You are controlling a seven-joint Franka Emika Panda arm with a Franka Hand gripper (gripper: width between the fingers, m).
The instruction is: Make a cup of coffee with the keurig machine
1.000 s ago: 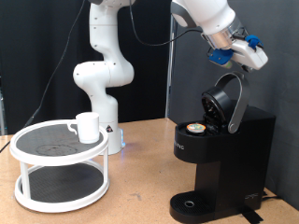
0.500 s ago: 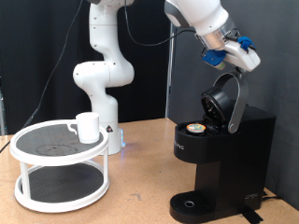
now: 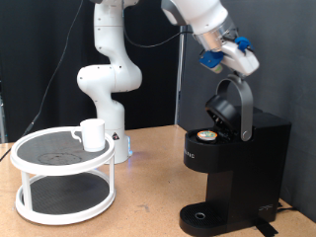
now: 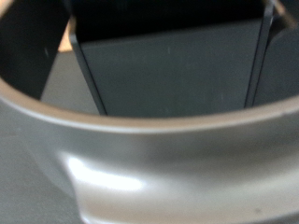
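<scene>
Stand (image 3: 61, 183), white and round with two tiers, fills the exterior view's eight o'clock corner, and the cup (image 3: 93, 133) sits on its upper tier near the right rim, handle turned to nine o'clock. Just beside the stand, toward the centre, rises the white arm base (image 3: 107, 79). Over at four o'clock stands the keurig machine (image 3: 232, 178), black and boxy, its hinged lid (image 3: 229, 107) tipped up so the tan-topped pod (image 3: 206, 136) shows seated in the open chamber; the round drip tray (image 3: 203, 217) at six o'clock of the machine carries no mug. At one o'clock in that view the gripper (image 3: 235, 61) hangs just over the raised lid's top edge; contact cannot be judged. Whether its fingers are spread or closed cannot be told. Wrist view: a blurred silver-grey curved band (image 4: 140, 149) very close, with dark panels behind it.
</scene>
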